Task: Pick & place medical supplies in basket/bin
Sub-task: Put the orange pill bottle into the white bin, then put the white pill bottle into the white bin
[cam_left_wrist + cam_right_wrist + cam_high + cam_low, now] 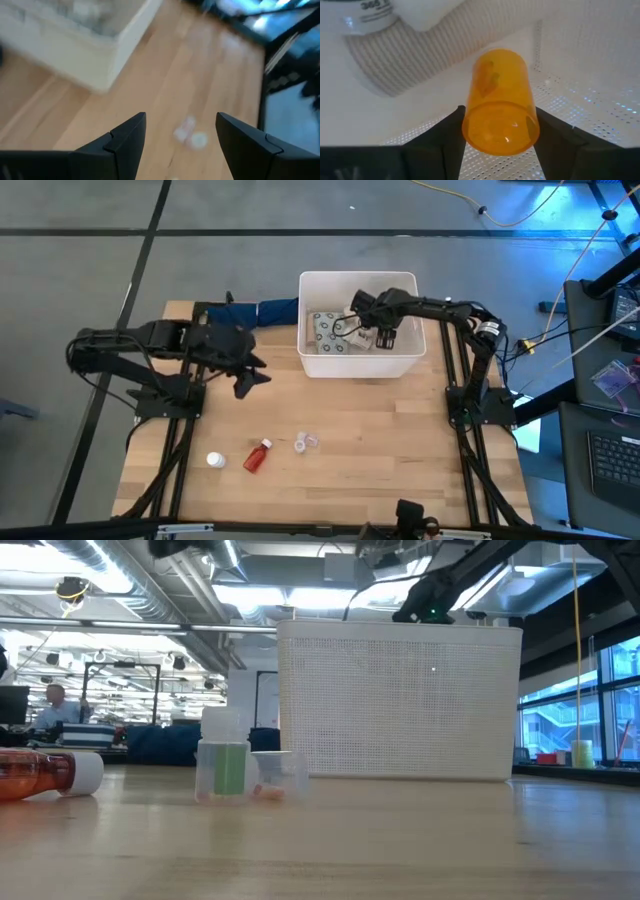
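An orange pill bottle (500, 102) is sitting between the fingers of our right tool (498, 131) inside the white bin (312, 362) at the bench's far edge, though we cannot tell if they are gripping it, while our left tool (180, 137) is hovering open over the bench (390, 440).

Open tabletop (380, 440) right of the clear cups (306, 443); tub (358, 370) walls block the far side.

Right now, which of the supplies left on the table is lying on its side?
The red bottle with the white cap lies on its side; the white bottle and the clear cups stand upright.
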Action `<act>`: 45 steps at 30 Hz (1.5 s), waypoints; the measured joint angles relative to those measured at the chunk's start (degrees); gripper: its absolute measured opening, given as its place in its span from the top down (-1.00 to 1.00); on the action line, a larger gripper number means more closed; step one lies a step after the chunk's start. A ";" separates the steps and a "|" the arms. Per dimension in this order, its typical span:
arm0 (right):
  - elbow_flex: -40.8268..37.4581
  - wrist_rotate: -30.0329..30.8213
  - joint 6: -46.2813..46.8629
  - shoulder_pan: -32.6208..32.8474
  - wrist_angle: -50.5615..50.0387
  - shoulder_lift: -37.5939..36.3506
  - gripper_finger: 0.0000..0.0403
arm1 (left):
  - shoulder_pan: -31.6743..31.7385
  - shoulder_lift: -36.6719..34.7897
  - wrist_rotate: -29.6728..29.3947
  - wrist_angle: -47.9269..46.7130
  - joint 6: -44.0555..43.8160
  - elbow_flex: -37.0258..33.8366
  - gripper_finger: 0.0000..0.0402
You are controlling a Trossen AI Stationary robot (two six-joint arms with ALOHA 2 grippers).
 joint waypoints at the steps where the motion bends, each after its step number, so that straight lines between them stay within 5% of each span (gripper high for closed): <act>1: -0.15 -0.25 0.21 0.02 -0.12 0.00 -0.03 | -0.61 0.30 -0.40 -2.05 -0.76 -0.02 -0.16; 10: -0.20 -5.50 1.74 -0.07 0.00 0.00 -0.31 | -7.82 4.02 -5.98 -7.81 -2.61 -0.02 -0.16; 20: 7.98 -2.59 8.92 -0.04 -6.49 -0.74 -0.55 | -15.82 4.41 -6.16 -13.76 -15.75 -0.02 -0.16; 32: 28.06 -26.49 20.70 5.52 -7.10 -7.57 -0.54 | -23.53 14.79 -4.54 -20.74 -28.25 1.20 -0.13; 36: 30.35 -28.47 20.68 8.74 -5.17 -8.64 -0.54 | -25.99 21.39 -1.90 -30.23 -31.36 5.77 -0.12; 45: 29.98 -28.69 19.35 13.24 -5.05 -8.50 -0.54 | -34.25 26.82 5.30 -33.30 -60.16 9.25 -0.11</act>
